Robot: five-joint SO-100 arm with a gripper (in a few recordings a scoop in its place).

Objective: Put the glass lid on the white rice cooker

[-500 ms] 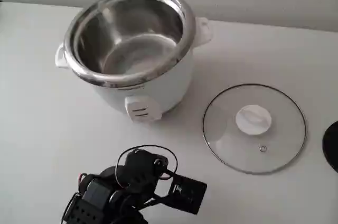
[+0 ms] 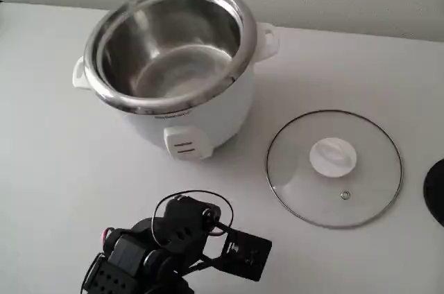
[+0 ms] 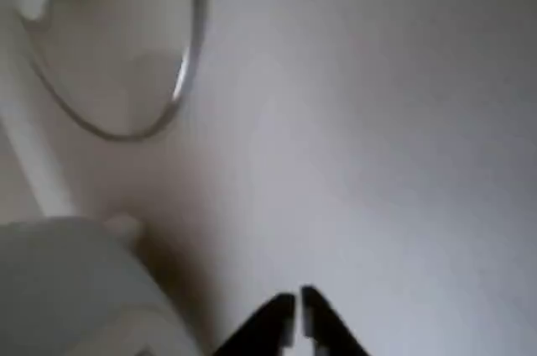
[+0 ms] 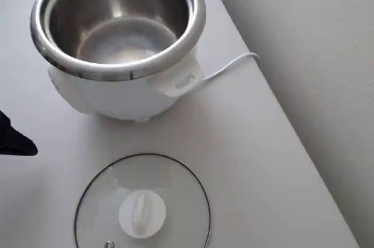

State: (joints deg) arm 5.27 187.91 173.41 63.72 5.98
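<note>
The white rice cooker (image 2: 201, 117) stands open at the back left, its steel inner pot (image 4: 117, 20) bare. The glass lid (image 2: 334, 168) lies flat on the table to the cooker's right, white knob (image 4: 142, 213) up. My black arm (image 2: 173, 238) sits at the front of the table, apart from both. In the wrist view my gripper (image 3: 298, 314) points over bare table with its fingertips together and nothing between them; the lid's rim (image 3: 180, 79) is at the upper left and the cooker's white wall (image 3: 67, 289) at the lower left. The gripper's tip (image 4: 14, 140) pokes in at the overhead view's left edge.
A white power cord (image 4: 228, 66) runs from the cooker toward the table's edge (image 4: 280, 119). A dark round object (image 2: 436, 190) sits at the right edge, just past the lid. Open tabletop lies between arm, cooker and lid.
</note>
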